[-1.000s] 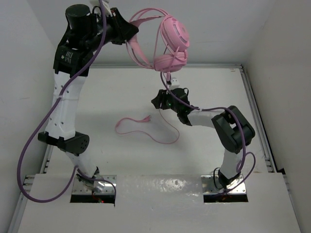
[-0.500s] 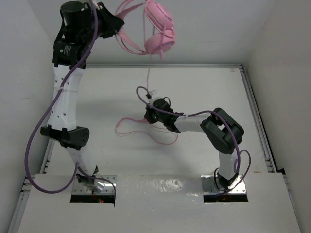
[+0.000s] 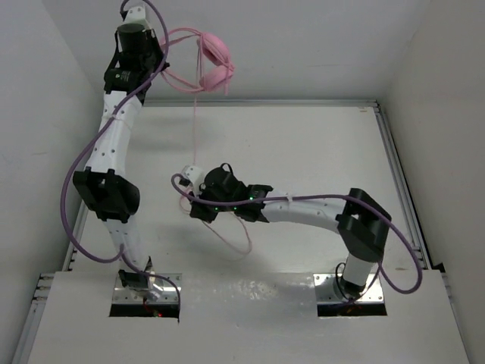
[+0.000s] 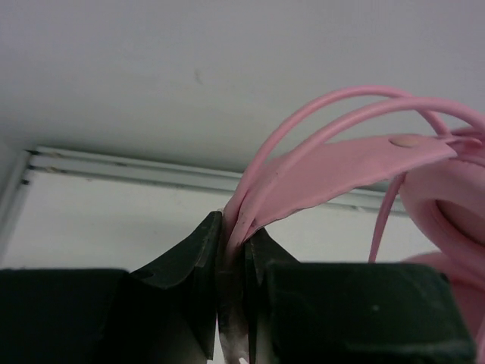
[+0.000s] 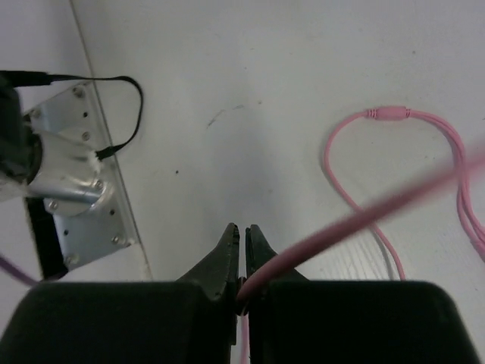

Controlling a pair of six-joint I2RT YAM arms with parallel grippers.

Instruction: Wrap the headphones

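- The left gripper point(image 4: 233, 227) is clamping the headphones point(image 3: 214, 64) by their thin headband point(image 4: 341, 163), with its fingers closed tight on the pink band.
- It is holding them high above the table point(image 3: 318, 144), over the table's far left corner.
- Both earcups point(image 3: 218, 74) are hanging in the air there, touching nothing on the table.
- The cord point(image 3: 195, 121) is running straight down from the earcups toward the left middle of the table.
- The right gripper point(image 5: 244, 231) is pinching that cord between closed fingers, low over the table and left of the table's centre.
- Beyond this grip, the rest of the cord is lying slack in loops on the table, apart from the metal base plate point(image 5: 72, 189) at the table's near edge.
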